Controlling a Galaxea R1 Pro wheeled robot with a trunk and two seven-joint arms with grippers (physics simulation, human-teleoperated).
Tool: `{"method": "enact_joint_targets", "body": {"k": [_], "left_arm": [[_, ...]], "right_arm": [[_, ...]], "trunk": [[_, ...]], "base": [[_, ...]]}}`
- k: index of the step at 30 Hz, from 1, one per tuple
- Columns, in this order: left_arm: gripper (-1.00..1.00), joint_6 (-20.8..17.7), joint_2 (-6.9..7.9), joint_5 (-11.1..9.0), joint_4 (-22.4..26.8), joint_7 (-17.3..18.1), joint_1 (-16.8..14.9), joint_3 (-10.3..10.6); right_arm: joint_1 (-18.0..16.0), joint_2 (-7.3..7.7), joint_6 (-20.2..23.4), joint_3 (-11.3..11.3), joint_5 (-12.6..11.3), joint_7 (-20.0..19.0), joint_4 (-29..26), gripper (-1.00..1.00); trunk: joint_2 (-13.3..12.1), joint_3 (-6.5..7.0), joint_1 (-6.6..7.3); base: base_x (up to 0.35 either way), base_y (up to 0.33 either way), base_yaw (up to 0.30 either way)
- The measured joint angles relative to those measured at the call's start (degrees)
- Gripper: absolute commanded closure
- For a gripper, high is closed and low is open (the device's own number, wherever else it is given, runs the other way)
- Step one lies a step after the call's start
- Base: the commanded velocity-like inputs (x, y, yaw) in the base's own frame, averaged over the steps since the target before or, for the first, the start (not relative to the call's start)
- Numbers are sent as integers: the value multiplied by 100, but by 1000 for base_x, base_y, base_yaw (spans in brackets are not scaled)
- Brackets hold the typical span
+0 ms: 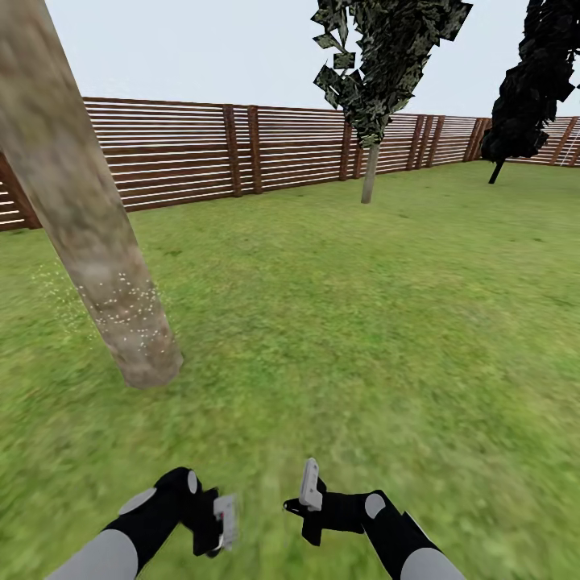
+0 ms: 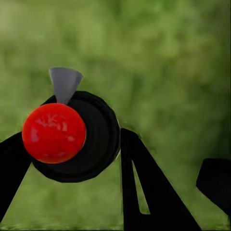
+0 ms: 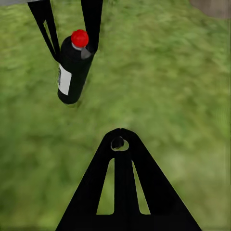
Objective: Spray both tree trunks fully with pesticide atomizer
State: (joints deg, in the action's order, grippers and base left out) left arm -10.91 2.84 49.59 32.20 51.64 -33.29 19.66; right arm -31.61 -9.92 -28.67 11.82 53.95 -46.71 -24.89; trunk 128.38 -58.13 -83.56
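The left tool is clamped on the pesticide atomizer: the right wrist view shows the dark bottle with its red cap pinned between two black fingers near the neck, hanging label-side out above the lawn. In the left wrist view the red cap and the grey nozzle tip sit right in front of the camera, so the bottle lies roughly along the fingers, probably so that aiming the arm aims the spray.

The right tool holds nothing. Its two fingers appear drawn together into a single black wedge over the grass, parked low and just beside the left one, most likely to stay clear of the spraying arm.

The near tree trunk rises ahead to the left. Whitish specks of pesticide dot its lower bark and the grass beside it, while the upper bark looks bare, so this trunk seems only partly covered. A second pale-trunked tree stands well away by the wooden fence, apparently untouched; a black conifer stands off to the right.
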Motion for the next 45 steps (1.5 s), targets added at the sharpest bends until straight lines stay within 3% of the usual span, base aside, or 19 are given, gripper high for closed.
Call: {"method": "enact_joint_targets", "body": {"k": [5, 8, 10, 12, 14, 15, 17, 19, 20, 22, 25, 27, 28, 31, 33, 38, 45], "left_arm": [[100, -10, 325, 27, -199, -26, -1, 10], [100, -36, 482, -36, -207, -674, -2, -93], [100, -21, 524, -336, -345, -1322, -2, -706], [100, 246, 502, -874, -569, -2043, -2, -1659], [100, 813, 515, -1479, -917, -2856, 44, -2384], [100, 1146, 519, -1794, -1148, -3259, 137, -2717], [100, 1920, 542, -2422, -1402, -4176, 460, -3351], [100, 2545, 567, -3013, -1464, -4846, 912, -3910], [100, 2876, 576, -3304, -1472, -4999, 1151, -4173], [100, 3501, 621, -3703, -1487, -5113, 1592, -4606], [100, 4200, 649, -3969, -1530, -5146, 2088, -5044], [100, 4301, 621, -3913, -1661, -5124, 2172, -5019], [100, 4322, 596, -3789, -1727, -5123, 2190, -4910], [100, 4298, 569, -3131, -1857, -5142, 2212, -4557], [100, 4295, 567, -2957, -2297, -5147, 2217, -4511], [100, 4280, 436, -2889, -2963, -5102, 2217, -4487], [100, 4273, 292, -2905, -3191, -5094, 2216, -4506]], "right_arm": [[0, 0, 3, 6, -3, 10, -2, -100], [0, 0, 2, 46, 8, 62, -8, -100], [0, 0, -1, 53, 11, 337, 8, -100], [12, 24, -2, 51, 4, 807, 59, -100], [24, 327, -4, 71, -79, 1236, 239, -100], [31, 485, -9, 184, -301, 1486, 398, -100], [104, 842, -23, 787, -1112, 2051, 841, -100], [187, 1172, -29, 1185, -1652, 2651, 1107, -100], [310, 1317, -52, 1288, -1812, 3077, 1168, -100], [671, 1440, -375, 1377, -2070, 3909, 1214, -100], [1154, 1474, -1423, 1416, -2264, 4743, 1238, -100], [1244, 1436, -1578, 1414, -2256, 4999, 1268, -100], [1265, 1408, -1614, 1414, -2248, 5063, 1349, -100], [1286, 1382, -1648, 1414, -2247, 5122, 1948, -100], [1290, 1379, -1650, 1414, -2253, 5131, 2149, -100], [1291, 1352, -1638, 1416, -2256, 5132, 2324, -100], [1293, 1335, -1637, 1415, -2256, 5133, 2332, -100]], "trunk": [[0, 0, 0], [0, 0, 0], [0, 0, 0], [0, 0, 0], [0, -1, 0], [0, -1, 0], [0, -2, 0], [0, -2, 0], [0, -2, 0], [1, -2, 0], [1, -3, 0], [1, -1, 0], [1, -1, 0], [0, -1, 0], [0, -2, 0], [0, -1, 0], [1, 0, 0]], "base": [[0, 0, 0], [0, 0, 0], [0, 0, 0], [0, 0, 0], [0, 0, 0], [0, 0, 0], [0, 0, 0], [0, 0, 0], [0, 0, 0], [0, 0, 0], [0, 0, 0], [0, 0, 0], [0, 0, 0], [0, 0, 0], [0, 0, 0], [0, 0, 0], [0, 0, 0]]}}
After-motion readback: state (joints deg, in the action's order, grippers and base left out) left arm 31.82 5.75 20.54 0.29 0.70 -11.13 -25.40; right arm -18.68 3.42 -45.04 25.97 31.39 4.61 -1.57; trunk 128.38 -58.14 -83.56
